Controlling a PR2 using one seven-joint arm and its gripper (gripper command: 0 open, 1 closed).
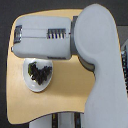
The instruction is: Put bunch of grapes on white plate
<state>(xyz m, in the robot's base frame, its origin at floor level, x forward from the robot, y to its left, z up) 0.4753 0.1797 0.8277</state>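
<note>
I see the bunch of grapes (40,72) lying on the white plate (31,86), just below my forearm (45,40) on the worktop (60,95). My pincer is out of sight, so its opening I cannot tell.

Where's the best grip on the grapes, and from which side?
Probably from straight above, fingers closing across the middle of the grapes. The bunch lies flat on the plate, whose raised rim would likely block a side approach. The stem is too blurred to pick out. The arm covers the plate's far edge.
</note>
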